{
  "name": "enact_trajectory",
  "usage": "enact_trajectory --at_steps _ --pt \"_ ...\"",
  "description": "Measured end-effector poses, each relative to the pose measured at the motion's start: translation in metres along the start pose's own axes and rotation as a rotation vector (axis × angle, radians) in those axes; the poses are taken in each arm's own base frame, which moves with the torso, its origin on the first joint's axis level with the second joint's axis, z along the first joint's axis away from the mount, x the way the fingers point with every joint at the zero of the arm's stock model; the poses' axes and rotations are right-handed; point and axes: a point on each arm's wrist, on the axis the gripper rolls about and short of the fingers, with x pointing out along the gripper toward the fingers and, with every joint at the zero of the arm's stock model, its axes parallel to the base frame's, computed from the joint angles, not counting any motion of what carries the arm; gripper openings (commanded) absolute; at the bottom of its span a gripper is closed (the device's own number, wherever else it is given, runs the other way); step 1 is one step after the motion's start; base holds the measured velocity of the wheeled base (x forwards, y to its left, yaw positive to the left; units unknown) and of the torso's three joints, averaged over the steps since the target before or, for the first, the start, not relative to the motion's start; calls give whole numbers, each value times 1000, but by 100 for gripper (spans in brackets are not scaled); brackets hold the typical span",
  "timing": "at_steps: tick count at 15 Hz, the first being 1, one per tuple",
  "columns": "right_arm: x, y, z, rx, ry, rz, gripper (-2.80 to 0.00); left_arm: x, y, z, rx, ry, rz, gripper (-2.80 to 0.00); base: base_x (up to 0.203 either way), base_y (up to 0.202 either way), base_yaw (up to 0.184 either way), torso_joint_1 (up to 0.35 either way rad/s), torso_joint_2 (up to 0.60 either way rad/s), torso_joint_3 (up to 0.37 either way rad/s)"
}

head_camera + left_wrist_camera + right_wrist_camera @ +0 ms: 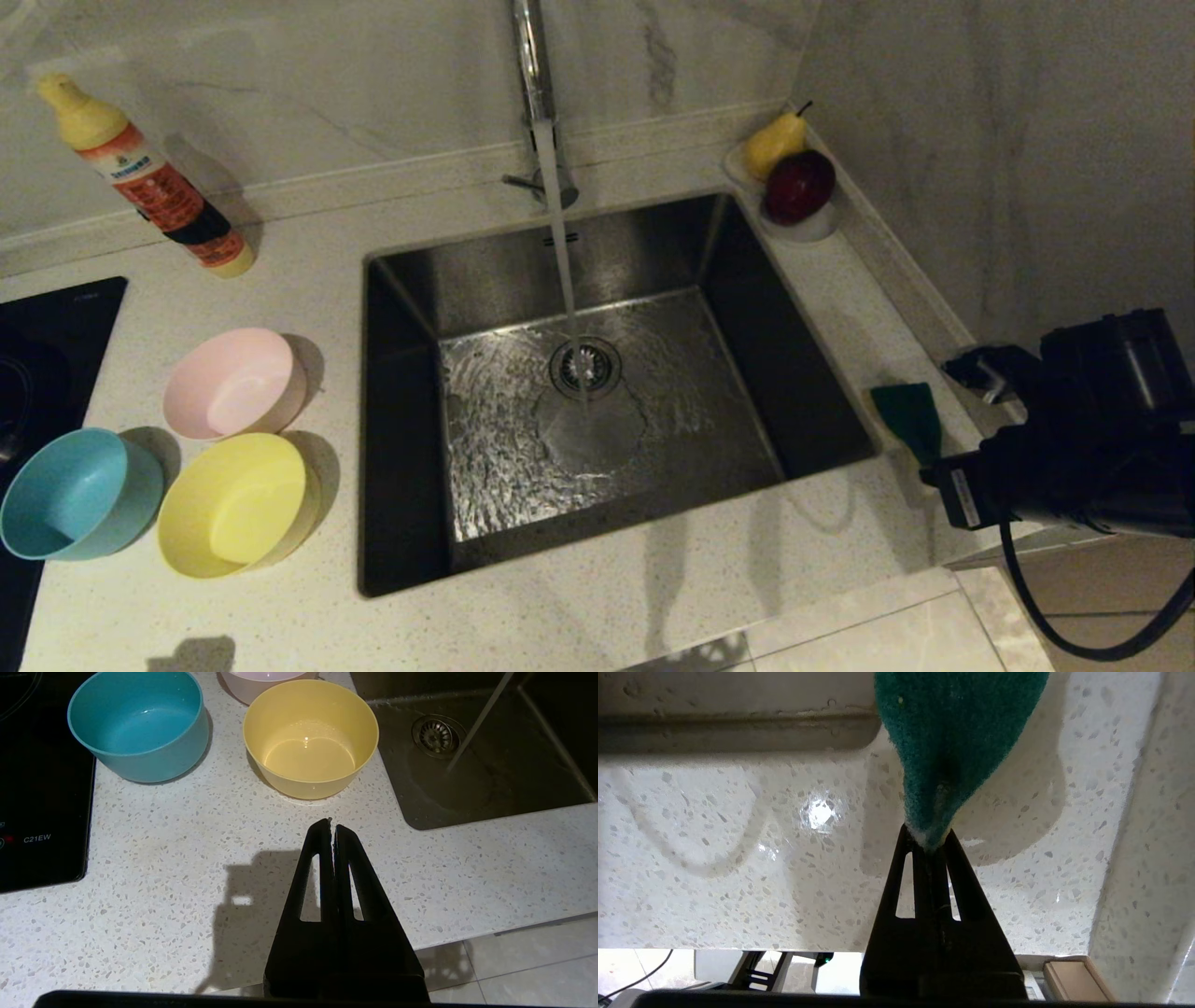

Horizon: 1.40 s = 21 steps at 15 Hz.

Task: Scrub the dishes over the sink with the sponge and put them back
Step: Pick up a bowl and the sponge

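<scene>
- The right gripper (930, 842) is pressed together on the near end of the small rectangular sponge with the dark green scouring face (955, 732), squeezing it to a narrow wedge; the sponge sits on the speckled white stone tabletop (822, 280) just right of the sink.
- The large square stainless steel sink (485, 280) has water running from the tall chrome tap (532, 65) onto its round drain strainer (585, 367).
- Left of the sink stand three small round plastic bowls close together: the pale pink bowl (233, 383), the yellow bowl (233, 504) and the light blue bowl (79, 495), which reaches onto the black stove top (47, 317).
- The left gripper (332, 828) hovers above the tabletop near the yellow bowl, its fingers pressed together on nothing.
</scene>
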Motion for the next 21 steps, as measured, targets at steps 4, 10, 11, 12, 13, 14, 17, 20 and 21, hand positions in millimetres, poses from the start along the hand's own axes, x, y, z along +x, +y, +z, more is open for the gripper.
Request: enact_trajectory --at_steps 4,10,11,12,13,14,17,20,21 --pt "-16 0 7 0 -52 12 -280 0 0 0 0 0 0 -280 0 0 0 0 0 0" --pt "-57 -1 12 -12 -134 93 -280 0 0 0 0 0 0 -280 0 0 0 0 0 0" --pt "-65 0 12 -13 -157 133 -280 0 0 0 0 0 0 -280 0 0 0 0 0 0" --pt "-74 0 12 -17 -181 170 -280 0 0 0 0 0 0 -280 0 0 0 0 0 0" --pt "-83 1 10 -24 -193 209 -280 0 0 0 0 0 -1 -280 0 0 0 0 0 0" --pt "-92 5 6 -38 -188 253 -280 0 0 0 0 0 0 -280 0 0 0 0 0 0" --pt "-112 11 -5 -70 -165 364 -280 0 0 0 0 0 0 -280 0 0 0 0 0 0" --pt "-122 18 -5 -100 -203 409 -280 0 0 0 0 0 0 -280 0 0 0 0 0 0" --pt "-124 20 -4 -110 -211 423 -280 0 0 0 0 0 0 -280 0 0 0 0 0 0"
